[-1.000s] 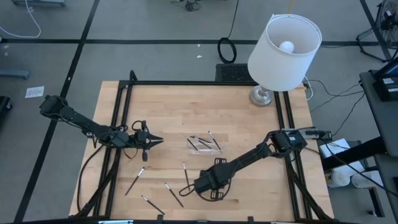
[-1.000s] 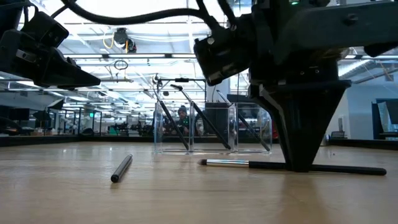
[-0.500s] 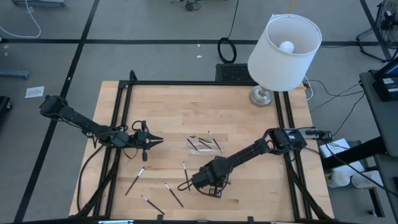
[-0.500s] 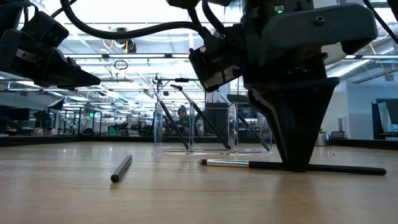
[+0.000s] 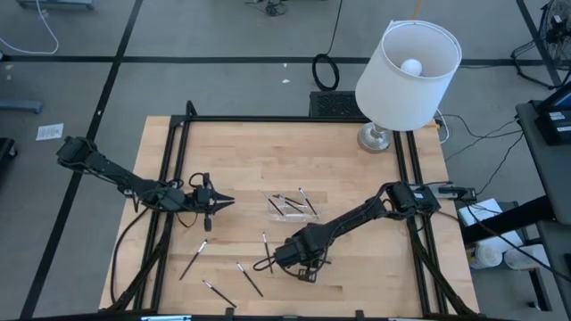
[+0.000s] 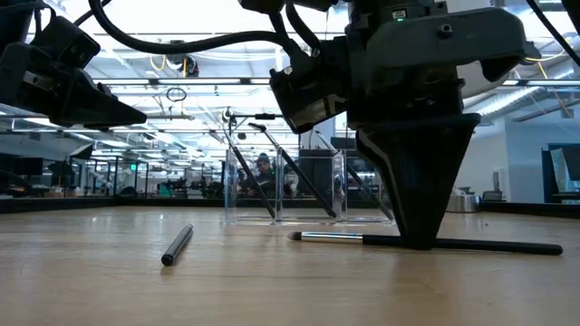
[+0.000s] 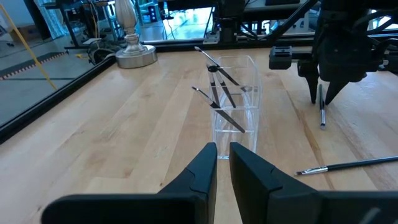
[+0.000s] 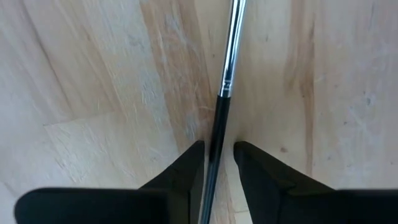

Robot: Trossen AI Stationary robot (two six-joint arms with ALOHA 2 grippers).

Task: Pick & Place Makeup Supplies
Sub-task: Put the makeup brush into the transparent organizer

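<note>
Several thin dark makeup sticks with silvery ends lie flat on the wooden table (image 5: 194, 259) (image 5: 250, 279) (image 5: 219, 292) (image 5: 265, 242). More stand slanted in the small clear tray (image 5: 293, 205) (image 6: 308, 186). My right gripper (image 8: 217, 149) points straight down near the table's near edge. It is narrowly open, one finger on each side of a lying stick (image 8: 219, 124) (image 6: 362, 239), at the dark handle just behind the silver ferrule. My left gripper (image 7: 224, 152) hovers slightly open left of the tray, pointing at it.
A white-shaded lamp (image 5: 406, 76) stands at the table's far right corner, its metal base (image 7: 134, 56) on the wood. Black frame rails (image 5: 169, 160) run along the left, right and far edges. A loose stick (image 6: 177, 244) lies toward the near left.
My right gripper has shifted a little toward the table's left, along the lying stick, staying down at the table top. The stick has kept its place.
</note>
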